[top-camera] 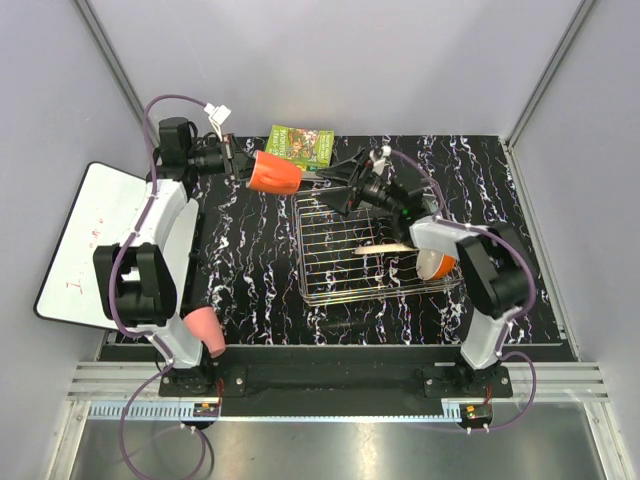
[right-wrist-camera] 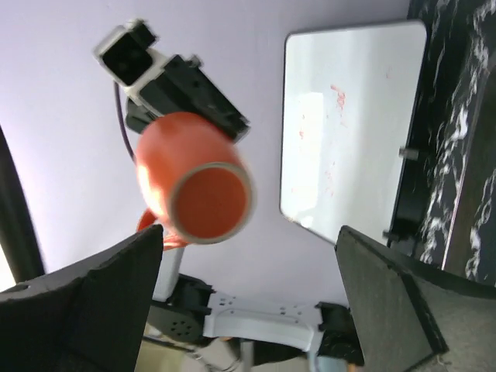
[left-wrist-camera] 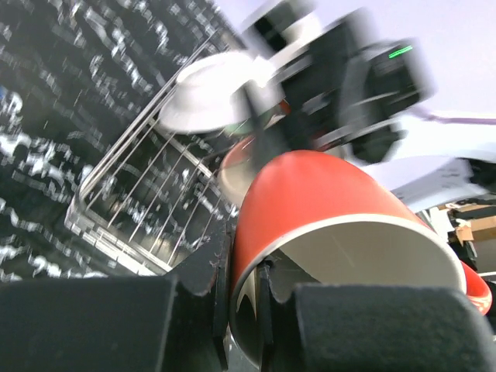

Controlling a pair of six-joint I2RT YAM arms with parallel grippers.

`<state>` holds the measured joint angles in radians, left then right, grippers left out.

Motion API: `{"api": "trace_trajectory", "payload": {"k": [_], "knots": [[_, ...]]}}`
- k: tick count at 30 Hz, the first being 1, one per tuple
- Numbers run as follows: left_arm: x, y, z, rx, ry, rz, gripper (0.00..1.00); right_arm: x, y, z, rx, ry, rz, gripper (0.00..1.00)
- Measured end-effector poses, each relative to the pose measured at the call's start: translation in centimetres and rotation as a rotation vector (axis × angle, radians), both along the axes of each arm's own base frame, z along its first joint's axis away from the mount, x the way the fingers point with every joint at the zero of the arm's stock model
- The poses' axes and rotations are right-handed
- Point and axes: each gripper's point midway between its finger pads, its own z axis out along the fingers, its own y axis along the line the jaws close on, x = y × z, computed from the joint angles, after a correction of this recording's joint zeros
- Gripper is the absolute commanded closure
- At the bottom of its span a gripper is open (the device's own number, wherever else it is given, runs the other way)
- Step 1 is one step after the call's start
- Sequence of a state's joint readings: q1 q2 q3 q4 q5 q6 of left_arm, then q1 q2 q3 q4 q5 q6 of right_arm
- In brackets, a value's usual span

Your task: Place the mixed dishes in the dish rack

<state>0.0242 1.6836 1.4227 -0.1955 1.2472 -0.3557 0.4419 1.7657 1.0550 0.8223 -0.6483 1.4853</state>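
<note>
My left gripper (top-camera: 240, 165) is shut on the rim of an orange-red cup (top-camera: 273, 173) and holds it on its side in the air, just beyond the far left corner of the silver wire dish rack (top-camera: 330, 280). In the left wrist view one finger is inside the cup (left-wrist-camera: 310, 198) and one outside, with the gripper (left-wrist-camera: 244, 287) at its rim. My right gripper (top-camera: 340, 197) is open and empty over the rack's far left, facing the cup (right-wrist-camera: 194, 182). A cream plate (top-camera: 385, 248) stands on edge in the rack, beside an orange bowl (top-camera: 438, 266). A pink cup (top-camera: 203, 332) lies by the left arm's base.
A green book (top-camera: 300, 145) lies at the back behind the rack. The white board with red scribbles (top-camera: 85, 240) lies at the left edge and shows in the right wrist view (right-wrist-camera: 349, 124). The right arm spans the rack's right side.
</note>
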Motion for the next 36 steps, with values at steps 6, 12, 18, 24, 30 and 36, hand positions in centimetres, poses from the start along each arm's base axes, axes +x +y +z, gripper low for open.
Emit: {"api": "trace_trajectory", "payload": {"k": [6,12,18,24,30,36], "knots": [[-0.1,-0.8,1.8,-0.090,-0.021,-0.043,1.00,-0.7,1.3,-1.7,0.105,0.132,0.109,0.00],[-0.9,-1.4,3.1,-0.164,-0.017,-0.082,1.00,-1.4,1.0,1.5,0.188,0.061,0.138,0.00],[-1.1,-1.6,4.5,-0.228,-0.032,-0.133,1.00,-1.6,1.6,3.2,0.206,0.028,0.156,0.00],[-1.3,-2.2,4.1,-0.257,0.008,-0.165,1.00,-1.9,2.7,4.8,0.204,-0.022,0.177,0.00],[-1.4,-2.7,3.9,-0.254,0.009,-0.176,1.00,-2.1,3.7,5.2,0.181,-0.043,0.186,0.00],[-0.9,-3.0,2.4,-0.209,0.030,-0.130,1.00,-2.2,4.6,5.6,0.163,-0.055,0.196,0.00]]}}
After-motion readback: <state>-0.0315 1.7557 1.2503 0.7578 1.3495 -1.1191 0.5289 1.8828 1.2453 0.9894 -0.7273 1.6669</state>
